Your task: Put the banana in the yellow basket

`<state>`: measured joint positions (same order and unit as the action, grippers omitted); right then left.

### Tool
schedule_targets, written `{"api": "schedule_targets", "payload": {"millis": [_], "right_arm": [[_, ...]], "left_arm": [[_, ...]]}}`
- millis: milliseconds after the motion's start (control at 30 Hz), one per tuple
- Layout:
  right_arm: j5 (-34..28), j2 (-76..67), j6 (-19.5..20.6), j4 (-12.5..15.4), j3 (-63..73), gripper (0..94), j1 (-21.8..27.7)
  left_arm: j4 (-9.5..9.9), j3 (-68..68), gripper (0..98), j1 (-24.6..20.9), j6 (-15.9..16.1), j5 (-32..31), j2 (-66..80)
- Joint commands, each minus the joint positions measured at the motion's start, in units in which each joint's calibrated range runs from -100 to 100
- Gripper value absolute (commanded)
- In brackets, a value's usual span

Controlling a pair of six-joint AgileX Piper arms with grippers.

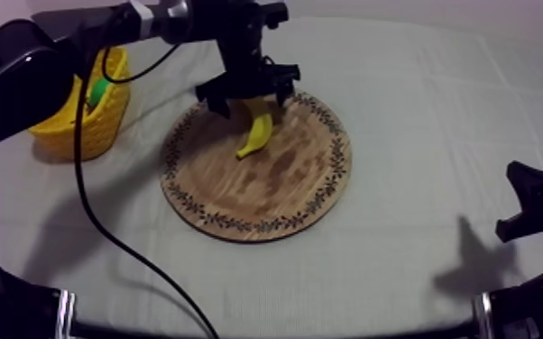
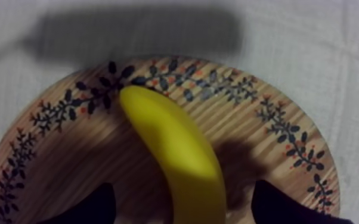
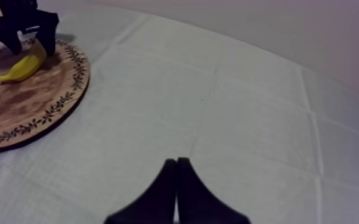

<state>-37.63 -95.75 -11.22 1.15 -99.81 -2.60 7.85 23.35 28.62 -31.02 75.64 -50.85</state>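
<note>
While your left hand straddles the banana near one end, fingers apart and empty, an off-centre grip may let it pivot and drop onto the wooden board.

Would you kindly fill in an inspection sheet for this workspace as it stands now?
Surface: grey-white cloth, fold lines showing, no stains seen.
Job's things: banana lies on the wooden board, near its far rim; yellow basket stands on the cloth beside the board, apart from it.
Clutter: green item inside the basket, kind unclear.
Claws: left claw open, low astride the banana's end, a gap on either side; right claw shut on nothing, over bare cloth away from the board.
Cables: a black one trails from the left arm over the cloth to the near edge.
Surroundings: plain pale backdrop beyond the table.
</note>
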Motion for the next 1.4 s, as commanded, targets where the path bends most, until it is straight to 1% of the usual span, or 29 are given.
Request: {"api": "schedule_targets", "payload": {"millis": [0,167,233,267,400,467,533,633,833,1000,1233,1367], "right_arm": [[-0.03,0.0,0.01,0.0,0.03,0.3,0.0],[-0.03,0.0,0.01,0.0,0.03,0.3,0.0],[-0.03,0.0,0.01,0.0,0.03,0.3,0.0],[-0.03,0.0,0.01,0.0,0.03,0.3,0.0],[-0.03,0.0,-0.01,0.0,0.03,0.3,0.0],[-0.03,0.0,0.0,0.0,0.03,0.3,0.0],[-0.03,0.0,0.01,0.0,0.03,0.3,0.0],[-0.03,0.0,0.01,0.0,0.03,0.3,0.0],[-0.03,0.0,0.01,0.0,0.03,0.3,0.0],[-0.03,0.0,0.01,0.0,0.03,0.3,0.0],[-0.03,0.0,0.01,0.0,0.03,0.3,0.0],[-0.03,0.0,-0.02,0.0,0.03,0.3,0.0]], "left_arm": [[0.06,0.84,82.9,-0.05,-0.02,0.0,-1.22],[0.08,2.77,81.1,-0.06,0.03,-0.65,-3.3],[0.17,3.45,77.6,-0.04,0.11,-0.98,-3.79],[0.32,3.88,73.6,-0.01,0.13,-1.07,-3.98],[1.71,5.5,48.1,0.28,0.18,-1.24,-4.52],[2.38,6.09,38.8,0.47,0.27,-1.27,-4.76],[2.67,6.48,32.7,0.57,0.48,-1.28,-4.97],[2.71,6.83,27.8,0.54,0.84,-1.29,-5.21],[2.69,6.92,21.9,0.29,1.75,-1.07,-4.58],[2.26,6.9,21.8,-0.66,2.47,-0.59,-0.89],[1.89,5.58,24.0,-2.21,4.24,-0.5,9.97],[1.86,2.68,23.4,-3.04,6.17,-0.8,18.11]]}}
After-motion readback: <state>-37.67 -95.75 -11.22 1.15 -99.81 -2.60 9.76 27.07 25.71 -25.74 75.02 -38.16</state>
